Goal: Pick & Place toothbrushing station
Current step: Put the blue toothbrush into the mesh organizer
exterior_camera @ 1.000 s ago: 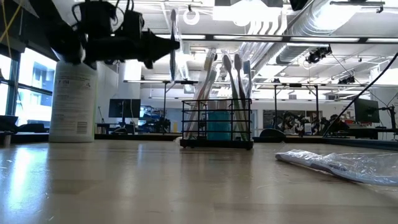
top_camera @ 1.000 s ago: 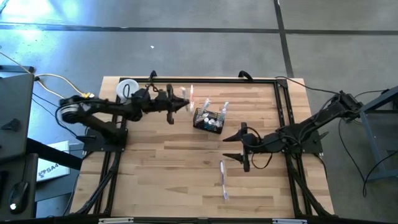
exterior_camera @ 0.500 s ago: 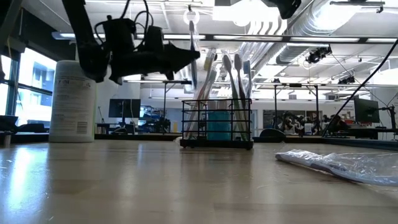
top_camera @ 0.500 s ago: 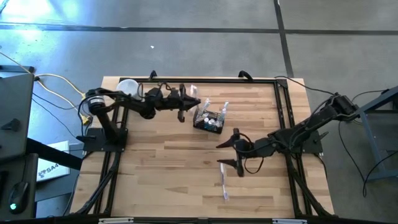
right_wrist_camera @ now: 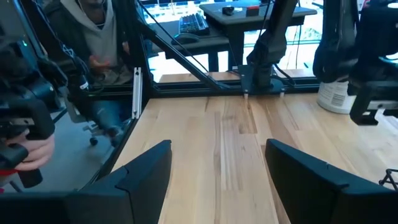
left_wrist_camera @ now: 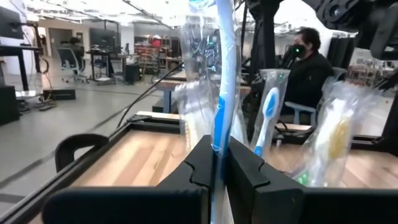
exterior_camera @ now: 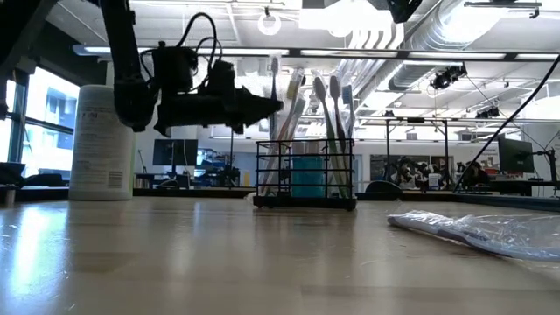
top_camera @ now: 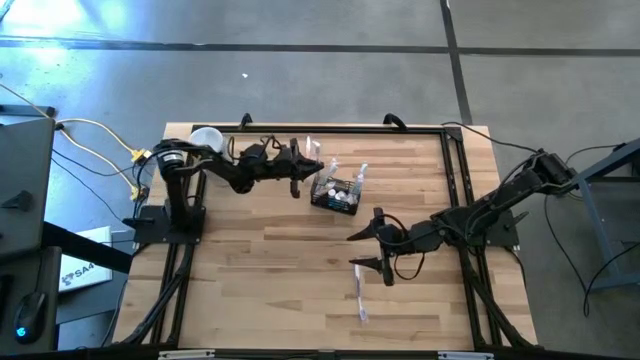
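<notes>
Step in hand: I am bringing a wrapped toothbrush to the toothbrushing station, so I judge this is the placing step.
Left gripper: the left gripper is clamping the toothbrush upright, just beside the left side of the caddy and above the table.
Right gripper: the right gripper is hanging with its fingers spread and nothing between them, nearer to me than the caddy, close to a wrapped toothbrush lying flat on the wood.
Station: it is standing at the far middle of the table, already holding several pale toothbrushes.
Other things: a white container is standing at the far left.
Next move: I think the brush has to go over the caddy opening, then down between the other handles, and only then be released.
Risk: in my judgement the crinkled wrapper may be catching on the wire rim.
</notes>
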Robot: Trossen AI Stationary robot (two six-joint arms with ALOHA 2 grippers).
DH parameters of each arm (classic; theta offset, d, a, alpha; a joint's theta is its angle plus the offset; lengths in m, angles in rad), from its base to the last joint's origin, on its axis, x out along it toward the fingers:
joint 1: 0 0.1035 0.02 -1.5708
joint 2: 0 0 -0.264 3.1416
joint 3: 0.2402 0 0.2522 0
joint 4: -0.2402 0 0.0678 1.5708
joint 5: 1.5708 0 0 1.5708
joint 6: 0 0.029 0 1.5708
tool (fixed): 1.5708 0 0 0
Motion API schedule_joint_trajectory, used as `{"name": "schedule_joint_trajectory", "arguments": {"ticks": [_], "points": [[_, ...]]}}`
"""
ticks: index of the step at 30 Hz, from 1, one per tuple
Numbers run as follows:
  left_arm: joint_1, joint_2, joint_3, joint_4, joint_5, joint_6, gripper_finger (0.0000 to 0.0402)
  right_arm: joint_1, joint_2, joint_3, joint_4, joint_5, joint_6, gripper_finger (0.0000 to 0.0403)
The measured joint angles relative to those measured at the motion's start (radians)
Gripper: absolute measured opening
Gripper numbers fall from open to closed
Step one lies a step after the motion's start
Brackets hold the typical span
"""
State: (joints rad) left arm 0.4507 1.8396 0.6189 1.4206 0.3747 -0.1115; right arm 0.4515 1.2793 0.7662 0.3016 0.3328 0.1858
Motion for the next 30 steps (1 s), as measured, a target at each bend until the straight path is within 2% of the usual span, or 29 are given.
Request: {"name": "schedule_joint_trajectory", "arguments": {"ticks": [6, 16, 30], "points": [[0.001, 0.079, 0.000, 0.101, 0.005, -0.048, 0.0014, 0.000, 0.000, 0.000, 0.003, 0.000, 0.000, 0.0252], [0.001, 0.191, 0.000, 0.141, 0.012, -0.051, 0.0014, 0.000, 0.000, 0.000, 0.002, 0.000, -0.006, 0.0252], [-0.028, 0.209, 0.003, 0.142, 0.020, -0.025, 0.0014, 0.000, 0.000, 0.000, 0.002, 0.000, -0.022, 0.0252]]}}
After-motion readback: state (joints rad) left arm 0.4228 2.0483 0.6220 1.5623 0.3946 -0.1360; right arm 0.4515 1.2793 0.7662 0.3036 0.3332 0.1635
